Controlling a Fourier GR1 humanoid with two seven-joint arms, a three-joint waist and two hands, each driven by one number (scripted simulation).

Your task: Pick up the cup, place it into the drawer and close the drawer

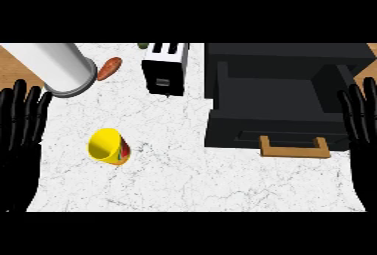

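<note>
A yellow cup (108, 146) with a red band stands upright on the white marble counter (191, 179), left of centre, its mouth facing up. The black drawer unit (276, 94) stands at the right, its drawer pulled open toward me, with a tan wooden handle (294, 148) on the front. My left hand (21, 124) rests open at the left edge, fingers up, well left of the cup. My right hand (362, 119) rests open at the right edge, beside the drawer's front corner. Neither hand touches anything.
A large white and grey cylinder (63, 67) stands upright at the back left. A reddish-brown sausage-shaped item (109, 68) sits beside it. A black and white toaster (165, 67) stands at the back centre, just left of the drawer unit.
</note>
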